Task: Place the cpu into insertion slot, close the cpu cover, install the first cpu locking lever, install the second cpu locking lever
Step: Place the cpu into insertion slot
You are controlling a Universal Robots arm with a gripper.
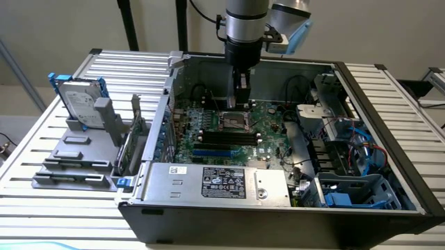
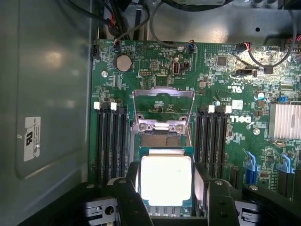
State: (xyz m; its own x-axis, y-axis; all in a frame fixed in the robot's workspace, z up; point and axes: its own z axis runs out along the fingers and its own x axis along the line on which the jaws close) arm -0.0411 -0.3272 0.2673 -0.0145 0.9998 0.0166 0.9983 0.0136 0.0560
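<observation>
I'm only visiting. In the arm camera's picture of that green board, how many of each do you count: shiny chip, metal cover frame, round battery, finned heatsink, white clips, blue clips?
cpu: 1
cpu cover: 1
round battery: 1
finned heatsink: 1
white clips: 4
blue clips: 2
Total: 10

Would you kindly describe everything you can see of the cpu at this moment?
The cpu is a small flat square chip with a pale, brightly lit metal face and a thin green rim. It sits level, face up, gripped on two opposite sides by the gripper's dark fingers. It is over the green board, close to the raised cpu cover.
</observation>
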